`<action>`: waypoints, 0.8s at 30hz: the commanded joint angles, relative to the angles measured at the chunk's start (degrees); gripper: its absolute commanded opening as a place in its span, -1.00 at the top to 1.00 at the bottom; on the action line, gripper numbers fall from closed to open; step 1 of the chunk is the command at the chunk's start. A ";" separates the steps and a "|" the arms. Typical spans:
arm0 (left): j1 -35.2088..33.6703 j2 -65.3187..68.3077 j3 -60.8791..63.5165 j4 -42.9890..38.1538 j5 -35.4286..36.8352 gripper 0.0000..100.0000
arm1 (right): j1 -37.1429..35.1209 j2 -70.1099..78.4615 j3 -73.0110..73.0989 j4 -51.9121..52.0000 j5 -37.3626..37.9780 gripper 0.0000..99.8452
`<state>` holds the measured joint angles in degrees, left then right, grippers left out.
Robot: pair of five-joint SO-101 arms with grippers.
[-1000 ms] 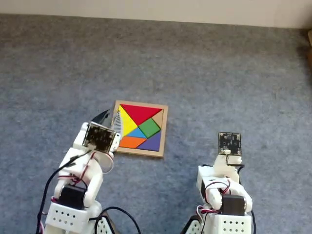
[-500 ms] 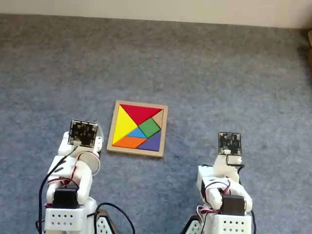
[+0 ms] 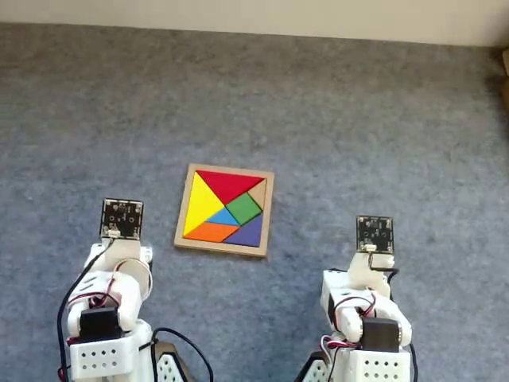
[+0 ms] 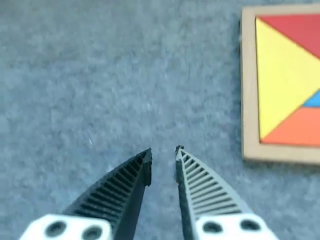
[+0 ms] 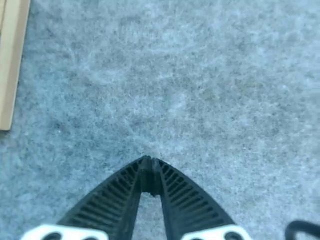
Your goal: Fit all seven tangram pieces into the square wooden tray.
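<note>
The square wooden tray (image 3: 179,232) lies on the grey carpet between the two arms, and its coloured pieces fill it: red, yellow, green, blue, orange and purple (image 3: 248,232). The left arm (image 3: 121,220) stands pulled back to the left of the tray. Its gripper (image 4: 163,152) is slightly open over bare carpet, holding nothing, with the tray's edge (image 4: 248,80) to one side. On the tray's right, near the front, stands the right arm (image 3: 374,234). Its gripper (image 5: 148,163) is shut and empty above the carpet, with the tray's rim (image 5: 11,65) at the view's side.
Grey carpet (image 3: 358,119) covers the whole surface, with open room behind and on both sides of the tray. A pale wall strip (image 3: 238,14) runs along the far edge. Black cables (image 3: 79,286) trail by the left arm's base.
The left arm has drawn back from the tray's left edge toward its base, away to the left. The tray, its pieces and the right arm have stayed still.
</note>
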<state>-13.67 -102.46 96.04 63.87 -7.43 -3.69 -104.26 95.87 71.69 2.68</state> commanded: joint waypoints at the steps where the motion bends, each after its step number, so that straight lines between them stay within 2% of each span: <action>1: -0.92 -1.63 1.10 4.40 0.18 0.81 | 0.75 -1.27 7.52 0.22 -0.26 0.99; 7: -1.01 -1.63 1.10 11.52 0.18 0.82 | 0.75 -1.27 7.52 0.22 -0.26 0.99; 24: -1.01 -1.63 1.10 11.69 0.18 0.82 | 0.75 -1.27 7.52 0.22 -0.26 0.99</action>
<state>-14.11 -102.46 96.04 75.30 -7.43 -3.69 -104.26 95.87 71.69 2.68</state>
